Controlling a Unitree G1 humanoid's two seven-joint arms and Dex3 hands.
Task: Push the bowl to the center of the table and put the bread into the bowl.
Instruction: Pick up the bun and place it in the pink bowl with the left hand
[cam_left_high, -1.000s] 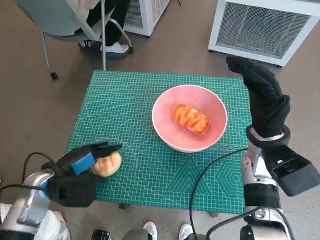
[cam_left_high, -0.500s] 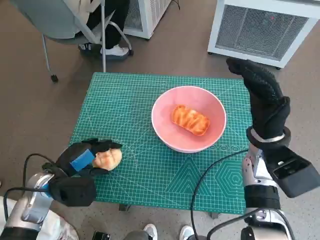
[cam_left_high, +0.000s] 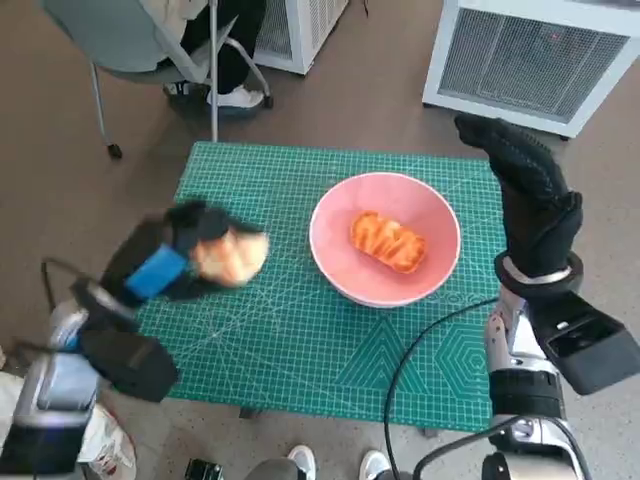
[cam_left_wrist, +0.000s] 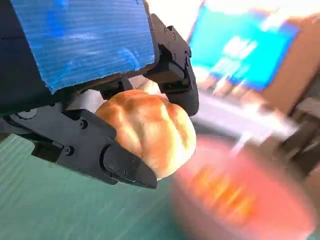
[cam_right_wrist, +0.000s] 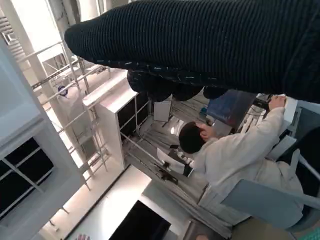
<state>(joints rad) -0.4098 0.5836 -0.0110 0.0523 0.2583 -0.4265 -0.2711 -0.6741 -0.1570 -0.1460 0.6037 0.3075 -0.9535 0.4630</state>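
My left hand (cam_left_high: 165, 262) grips a round golden bread roll (cam_left_high: 232, 257), lifted above the green mat left of the pink bowl (cam_left_high: 330, 255). In the left wrist view the roll (cam_left_wrist: 150, 131) sits between the black fingers (cam_left_wrist: 120, 167), with the blurred pink bowl (cam_left_wrist: 280, 220) beyond it. An orange bread piece (cam_left_high: 385, 240) lies inside the bowl, which stands near the mat's middle, slightly right. My gloved right hand (cam_left_high: 530, 195) is raised at the table's right edge, fingers straight, holding nothing; the glove (cam_right_wrist: 210, 42) spans the right wrist view.
The green cutting mat (cam_left_high: 260, 340) covers the small table. A chair (cam_left_high: 150, 50) with a seated person's feet stands behind the far left corner. White grilled units (cam_left_high: 540, 55) stand behind at right. A person in white (cam_right_wrist: 235, 155) shows in the right wrist view.
My left hand has lifted the bread roll off the near left of the mat and carried it up and toward the bowl. The right hand has stayed still.
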